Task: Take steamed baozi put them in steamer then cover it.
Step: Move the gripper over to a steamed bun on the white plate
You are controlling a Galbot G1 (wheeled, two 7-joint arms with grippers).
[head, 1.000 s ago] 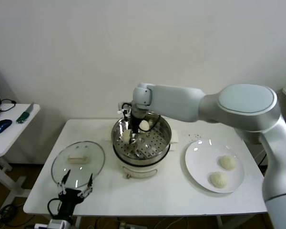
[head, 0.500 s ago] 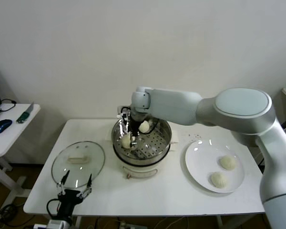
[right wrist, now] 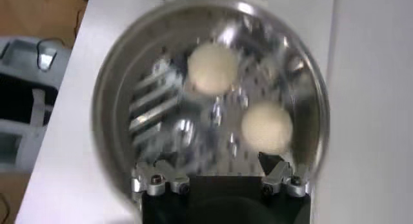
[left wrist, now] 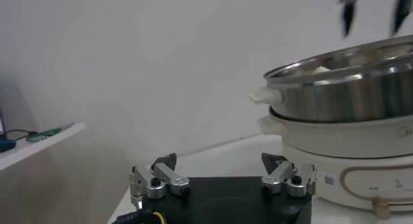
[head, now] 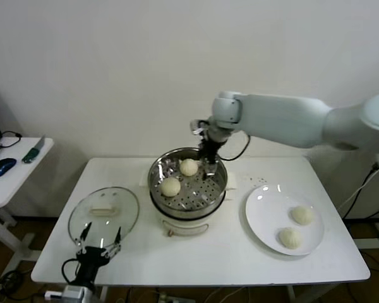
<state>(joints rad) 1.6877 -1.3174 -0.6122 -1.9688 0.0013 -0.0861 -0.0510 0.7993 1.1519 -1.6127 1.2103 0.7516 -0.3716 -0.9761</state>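
I am midway through loading: two steamed baozi sit in the steamer and two wait on the white plate, so I judge the job about half done, with the cover not yet on.

My right end effector hangs just above the steamer's far rim, on the plate side, its fingers spread wide and holding nothing. My left end effector is parked low at the near edge of the surface, just in front of the glass lid, also spread wide and empty.

The next move, as I see it, calls for my right arm to swing across to the plate and come down over one of the two buns there, the farther one or the nearer one, closing gently enough not to dent it. Once all four are in, the glass lid lying flat on the surface to the steamer's left has to go on top.

The baozi are smooth, cream-white domes. Inside the steamer, one rests toward the back and the other toward the left front, close together on the perforated steel floor but not touching. The shiny basin sits on a white cooker base, with room left for two more.
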